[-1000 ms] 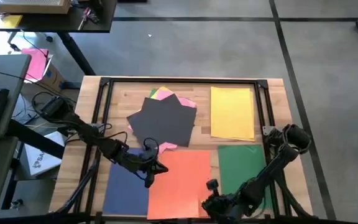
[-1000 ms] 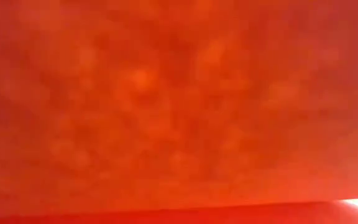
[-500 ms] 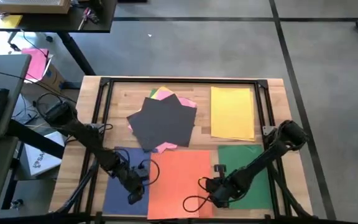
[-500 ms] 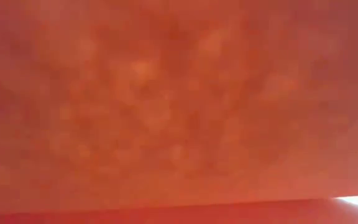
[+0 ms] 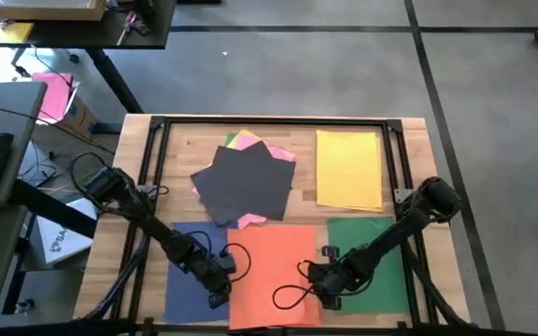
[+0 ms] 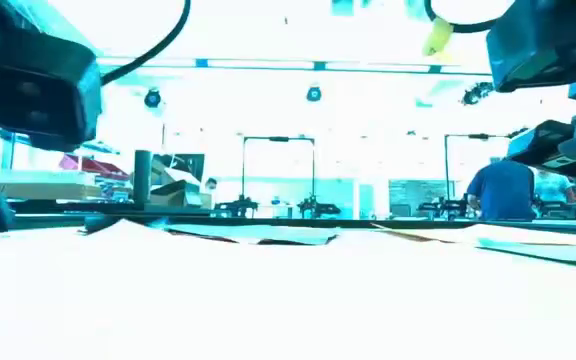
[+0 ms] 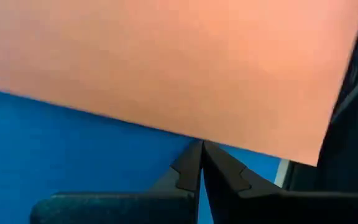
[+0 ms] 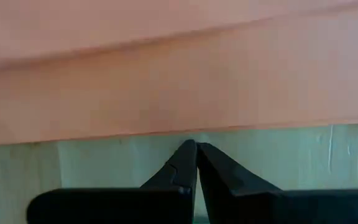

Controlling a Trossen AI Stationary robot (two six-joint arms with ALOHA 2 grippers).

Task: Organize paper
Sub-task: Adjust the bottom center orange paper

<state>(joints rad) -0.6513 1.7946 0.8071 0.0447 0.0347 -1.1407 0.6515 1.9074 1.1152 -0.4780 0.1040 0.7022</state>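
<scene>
The orange sheet (image 5: 274, 275) lies near the table's front edge, between the blue sheet (image 5: 192, 280) and the green sheet (image 5: 374, 261). My left gripper (image 5: 219, 283) is shut at the orange sheet's left edge and my right gripper (image 5: 319, 287) is shut at its right edge. Farther back, the yellow sheet (image 5: 348, 168) lies flat. A dark grey sheet (image 5: 246, 182) tops a skewed pile with pink, yellow and green corners showing. My left gripper (image 7: 201, 148) has its shut fingertips on the orange sheet's left edge (image 7: 191, 134), which lies over the blue sheet (image 7: 73, 155). The fingers come low from the table's left. My right gripper (image 8: 193, 146) has its shut fingertips on the orange sheet's right edge (image 8: 188, 132), over bare wood. The fingers come low from the table's right.
A black frame (image 5: 269, 121) runs around the table's working area. Cables loop over the orange sheet beside both grippers. Desks, a keyboard and a box stand beyond the table's left edge. People show far off in the room in the low view.
My left gripper has gone toward the near edge and settled at the orange sheet's left edge. My right gripper has gone a little away from the near edge along the sheet's right edge. The orange that filled the low view has cleared out of it.
</scene>
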